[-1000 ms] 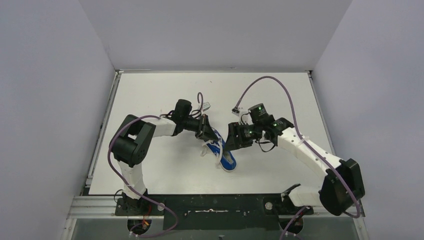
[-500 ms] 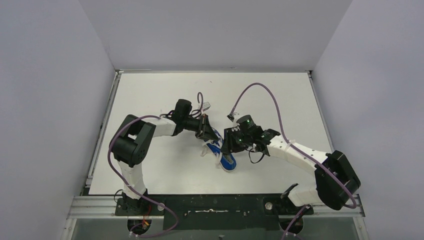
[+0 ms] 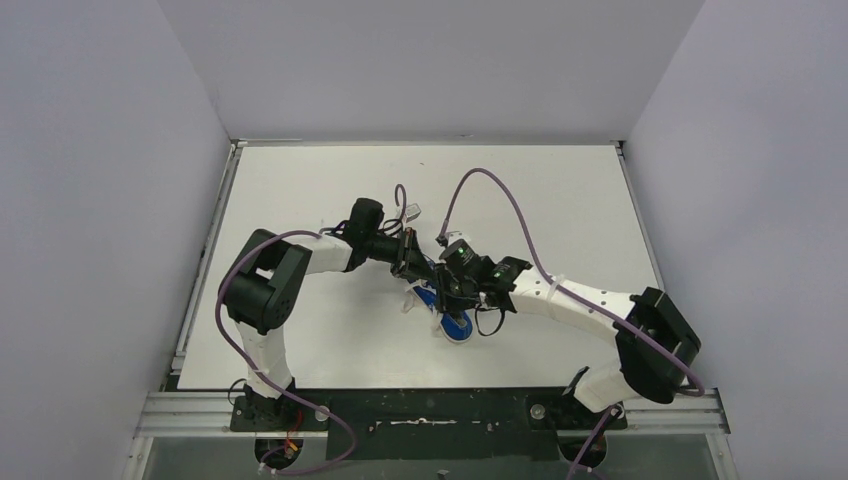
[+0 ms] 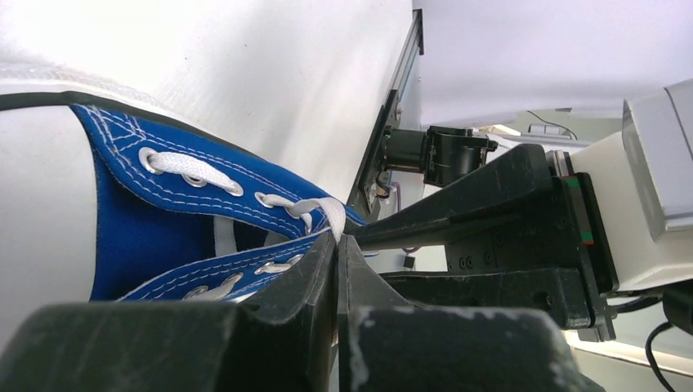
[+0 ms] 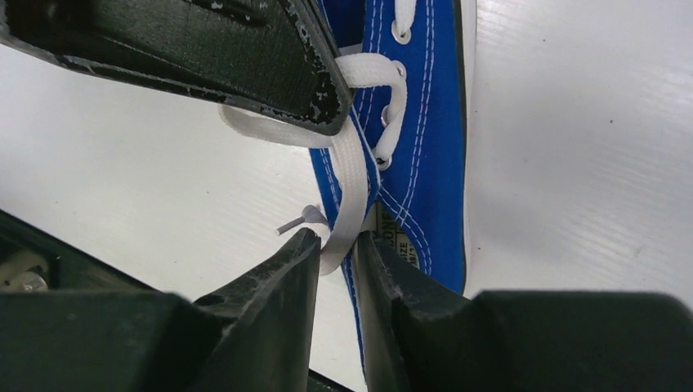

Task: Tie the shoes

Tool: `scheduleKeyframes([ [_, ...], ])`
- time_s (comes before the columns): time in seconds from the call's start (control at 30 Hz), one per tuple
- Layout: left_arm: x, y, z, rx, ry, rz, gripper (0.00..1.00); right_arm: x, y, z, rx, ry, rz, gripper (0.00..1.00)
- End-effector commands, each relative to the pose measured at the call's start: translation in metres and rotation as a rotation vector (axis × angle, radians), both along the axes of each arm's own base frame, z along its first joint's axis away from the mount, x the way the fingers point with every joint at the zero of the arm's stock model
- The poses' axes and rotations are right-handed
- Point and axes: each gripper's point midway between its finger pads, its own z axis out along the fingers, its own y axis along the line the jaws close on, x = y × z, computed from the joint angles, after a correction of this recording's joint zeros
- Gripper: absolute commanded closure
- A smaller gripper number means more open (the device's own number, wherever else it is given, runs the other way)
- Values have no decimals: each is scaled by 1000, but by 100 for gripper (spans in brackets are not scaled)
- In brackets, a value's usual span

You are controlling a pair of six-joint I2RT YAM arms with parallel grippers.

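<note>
The small blue sneaker [image 3: 457,322] lies mid-table, mostly hidden under both grippers. My left gripper [image 3: 412,265] is at its upper left and is shut on a white lace [image 4: 323,211] right at the eyelets of the shoe [image 4: 139,220]; its tips [image 4: 337,238] meet with no gap. My right gripper [image 3: 447,292] hovers over the shoe's middle. In the right wrist view its jaws [image 5: 337,241] stand narrowly open with a white lace strand [image 5: 350,180] hanging between the tips, beside the blue upper [image 5: 425,147]. The left finger [image 5: 204,49] lies across the top.
The white table [image 3: 330,190] has a metal rail [image 3: 205,260] along its left edge and grey walls behind. Purple cables [image 3: 500,185] loop above both arms. The two grippers are almost touching over the shoe.
My right arm has moved lower over the shoe, next to the left gripper. The left gripper has stayed put, holding the lace.
</note>
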Motion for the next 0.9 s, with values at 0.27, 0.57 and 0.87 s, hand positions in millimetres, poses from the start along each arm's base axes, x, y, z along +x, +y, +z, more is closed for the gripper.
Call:
scheduleKeyframes([
  [0.27, 2, -1, 18, -35, -93, -39, 100, 11, -25, 31, -179, -122, -54, 99],
  [0.57, -13, 29, 5, 159, -258, -27, 54, 14, -14, 43, -93, -124, -25, 100],
  [0.87, -28, 26, -18, 174, -238, -39, 51, 24, -27, 52, -57, -107, -57, 100],
])
